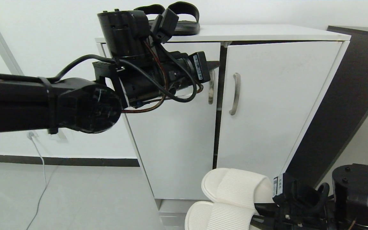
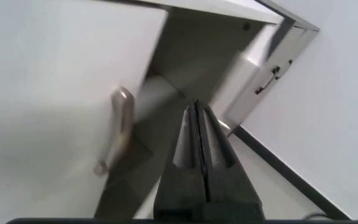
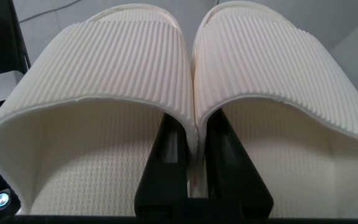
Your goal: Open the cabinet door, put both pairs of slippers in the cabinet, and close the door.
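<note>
— Head view first?
— The left gripper (image 1: 215, 65) sits by the top of the left door's handle (image 1: 210, 88) on the white cabinet (image 1: 267, 33). The black slippers (image 1: 179, 19) lie on the cabinet's top. Low in front, the right gripper (image 1: 260, 212) carries the white slippers (image 1: 232, 191).
— Left wrist?
— Its fingers (image 2: 188, 143) are pressed together on nothing, pointing into the gap beside the handle (image 2: 122, 124). The door stands ajar.
— Right wrist?
— One finger (image 3: 169, 146) is inside each of the white slippers (image 3: 104, 68), pinching their inner walls together.
</note>
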Tool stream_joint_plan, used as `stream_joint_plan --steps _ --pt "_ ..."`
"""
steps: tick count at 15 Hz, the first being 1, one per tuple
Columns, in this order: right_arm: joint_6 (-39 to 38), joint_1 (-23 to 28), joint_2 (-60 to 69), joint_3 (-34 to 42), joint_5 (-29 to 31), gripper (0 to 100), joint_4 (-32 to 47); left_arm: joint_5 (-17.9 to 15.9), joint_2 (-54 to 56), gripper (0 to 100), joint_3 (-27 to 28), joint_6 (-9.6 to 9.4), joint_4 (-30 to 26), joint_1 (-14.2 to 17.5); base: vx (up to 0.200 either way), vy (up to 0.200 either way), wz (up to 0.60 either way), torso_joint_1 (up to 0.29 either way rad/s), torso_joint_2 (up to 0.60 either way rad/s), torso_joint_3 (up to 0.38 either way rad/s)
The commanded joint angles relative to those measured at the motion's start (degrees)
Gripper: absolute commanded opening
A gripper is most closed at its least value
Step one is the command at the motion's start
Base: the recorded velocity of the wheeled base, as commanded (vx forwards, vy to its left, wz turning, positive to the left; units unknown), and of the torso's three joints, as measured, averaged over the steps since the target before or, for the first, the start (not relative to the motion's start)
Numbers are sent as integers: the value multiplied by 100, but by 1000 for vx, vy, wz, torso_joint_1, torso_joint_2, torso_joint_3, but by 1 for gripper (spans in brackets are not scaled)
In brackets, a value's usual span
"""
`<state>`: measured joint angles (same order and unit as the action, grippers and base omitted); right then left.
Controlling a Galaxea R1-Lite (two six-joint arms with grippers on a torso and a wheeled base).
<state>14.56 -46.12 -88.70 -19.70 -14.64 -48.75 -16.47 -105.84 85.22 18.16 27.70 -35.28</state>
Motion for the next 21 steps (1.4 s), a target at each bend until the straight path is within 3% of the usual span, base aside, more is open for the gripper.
stream_joint_plan --steps 1,4,8,14,18,21 --pt "3 -3 -7 1 -4 0 -3 -14 -543 0 451 47 -1 56 0 0 0 0 0 0" --pt "3 -3 -16 28 5 0 -3 -5 -728 0 768 108 -168 47 0 0 0 0 0 0" --pt "83 -11 -25 54 -4 0 -3 -23 -719 0 750 108 -177 -23 -100 0 0 0 1 0" --pt "91 -55 -25 80 -4 0 -3 -14 125 0 -357 64 166 -603 -200 0 0 6 1 2" --pt "83 -108 -25 80 5 0 -3 -5 415 0 -691 47 175 -594 -150 0 0 1 2 1" --pt "47 59 -104 -16 14 0 -20 21 1048 0 -1438 -67 175 -383 0 0 0 0 0 0"
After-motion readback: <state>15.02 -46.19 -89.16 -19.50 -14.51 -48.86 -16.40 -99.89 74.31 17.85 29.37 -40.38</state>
